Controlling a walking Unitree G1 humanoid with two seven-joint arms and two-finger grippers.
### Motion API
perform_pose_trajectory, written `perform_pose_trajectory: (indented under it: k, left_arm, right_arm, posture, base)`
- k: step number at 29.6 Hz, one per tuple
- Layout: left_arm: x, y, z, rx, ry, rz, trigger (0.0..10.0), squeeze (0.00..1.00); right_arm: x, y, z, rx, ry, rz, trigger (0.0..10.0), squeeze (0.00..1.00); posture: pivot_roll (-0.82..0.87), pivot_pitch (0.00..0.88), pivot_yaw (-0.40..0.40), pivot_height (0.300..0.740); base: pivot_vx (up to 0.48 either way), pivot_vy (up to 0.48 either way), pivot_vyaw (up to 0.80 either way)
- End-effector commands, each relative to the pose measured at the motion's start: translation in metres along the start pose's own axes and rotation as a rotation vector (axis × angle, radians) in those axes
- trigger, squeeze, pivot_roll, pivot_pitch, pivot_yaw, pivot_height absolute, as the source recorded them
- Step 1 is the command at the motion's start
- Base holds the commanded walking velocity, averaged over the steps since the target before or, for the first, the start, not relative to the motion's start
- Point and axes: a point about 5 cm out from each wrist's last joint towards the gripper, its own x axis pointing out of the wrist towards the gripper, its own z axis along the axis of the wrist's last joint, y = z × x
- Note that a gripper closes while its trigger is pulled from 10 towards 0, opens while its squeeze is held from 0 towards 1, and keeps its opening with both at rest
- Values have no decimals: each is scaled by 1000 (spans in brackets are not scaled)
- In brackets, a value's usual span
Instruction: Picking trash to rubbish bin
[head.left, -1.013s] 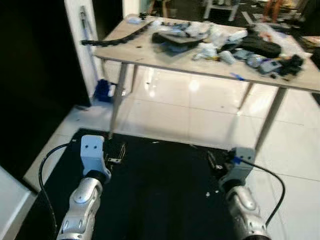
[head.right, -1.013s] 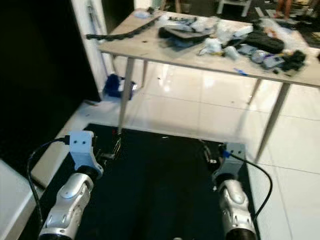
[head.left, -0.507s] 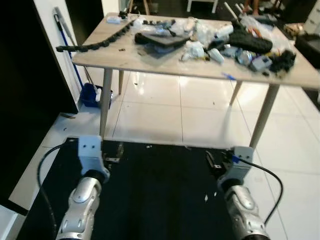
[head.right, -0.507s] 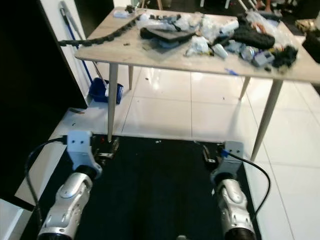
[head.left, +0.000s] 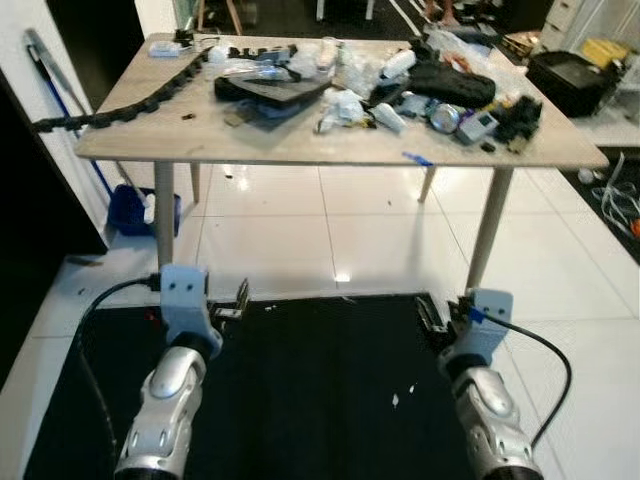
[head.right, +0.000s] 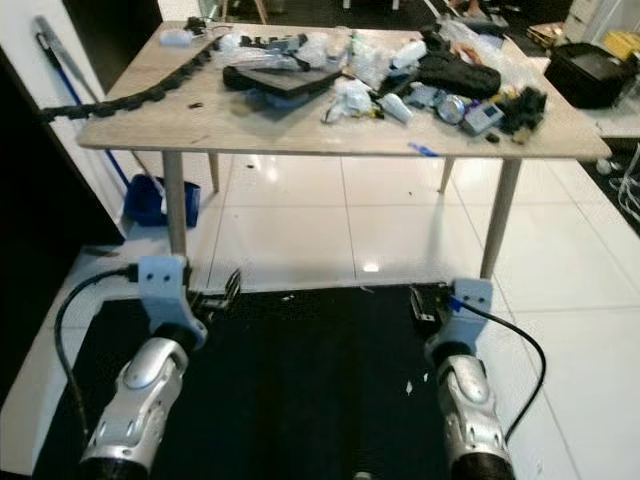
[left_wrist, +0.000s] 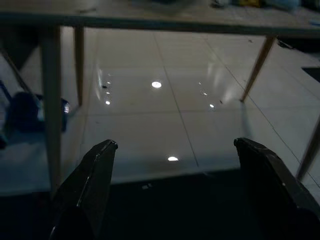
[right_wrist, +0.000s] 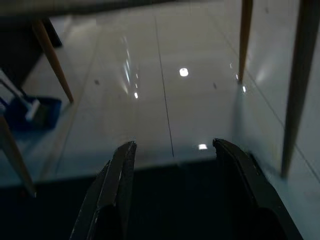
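A wooden table (head.left: 300, 150) stands ahead of me, strewn with trash: crumpled white wrappers (head.left: 340, 105), a can (head.left: 443, 117), a black bag (head.left: 450, 85), a blue pen (head.left: 417, 158) and a long black cable chain (head.left: 150, 95). My left gripper (head.left: 235, 300) is held at about table-top height over the black mat, open and holding nothing. My right gripper (head.left: 432, 315) is held at the same height, also open and holding nothing. In the left wrist view the left gripper (left_wrist: 175, 200) faces the table legs, as does the right gripper (right_wrist: 175, 195) in the right wrist view.
A black mat (head.left: 300, 400) lies under my arms on white glossy tiles. A blue dustpan (head.left: 130, 210) sits under the table's left end, by a dark doorway. A black case (head.left: 570, 80) and loose cables (head.left: 620, 185) are at the right.
The camera has swung, so the table now sits squarer and more central in view. Both arms keep the same pose, grippers open.
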Motion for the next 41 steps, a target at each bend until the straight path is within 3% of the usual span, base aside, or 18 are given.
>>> perform_pose_trajectory:
  k: [1,22,31,41]
  left_arm:
    - [-5,6,-6,8,26,22,10000,0]
    - [-5,4,-1,4,10,18,10000,0]
    - [0,-16,12,-6,-26,-62,10000,0]
    - [-1,-20,17,-5,-36,-74,10000,0]
  right_arm:
    - [-2,3,-5,12,14,10,10000,0]
    - [14,15,35,-18,-130,69,10000,0]
    - [18,12,45,-43,-144,66,10000,0]
    - [21,18,62,-103,-200,102,10000,0]
  posture:
    - [7,132,-37,740]
    - [7,138,-41,740]
    - [6,135,-41,740]
    - [5,135,-38,740]
  base:
    - [326,0,0]
    - [329,0,0]
    - [329,0,-460]
    - [328,0,-220]
